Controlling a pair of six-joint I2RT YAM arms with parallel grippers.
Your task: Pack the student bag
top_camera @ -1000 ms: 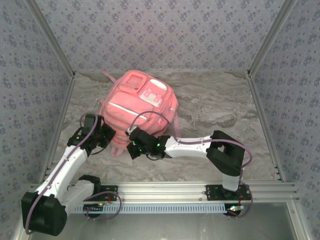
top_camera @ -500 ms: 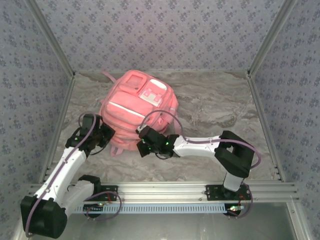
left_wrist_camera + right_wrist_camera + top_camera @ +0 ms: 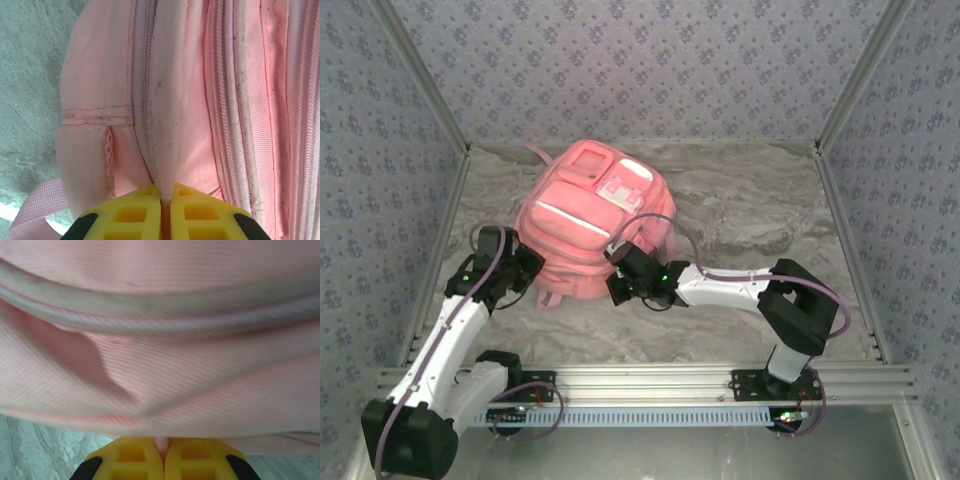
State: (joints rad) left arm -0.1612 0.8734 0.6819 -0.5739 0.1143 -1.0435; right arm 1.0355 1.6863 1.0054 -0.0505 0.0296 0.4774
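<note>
Now: both grippers pinched on the bag's near side

**Position.** The student bag [image 3: 595, 225] lies flat, front pockets up, on the marbled table [image 3: 750, 230], left of centre and towards the back wall. Its near edge faces the arm bases.

**End effectors.**
- The left gripper [image 3: 527, 268] is at the bag's near-left corner. In the left wrist view its yellow pads [image 3: 142, 212] are closed, with a raised fold of pink fabric caught between them beside a zip [image 3: 146, 75].
- The right gripper [image 3: 617, 284] is on the near edge further right. In the right wrist view its pads [image 3: 137, 455] meet on a thin sliver of pink cloth.

**Handling (judgement).**
- The shell is soft woven fabric. It creases and tents under the pinch, so it will sag and fold instead of lifting as one piece.
- It looks light if empty, but I cannot tell what is inside.
- The weave gives fair friction, but a thin fold could slip out of closed pads.
- Better holds would be stitched seams, zip tape or the webbing strap [image 3: 32, 212] at the corner. They are thicker and less stretchy than the plain panel.

**Edges and room.**
- Open table lies to the right of the bag and in front of it, up to the rail [image 3: 650, 380].
- The left side wall [image 3: 380, 200] is near the left arm, so sweeps that way are cramped.
- A strap end lies at the back, near the rear wall.
</note>
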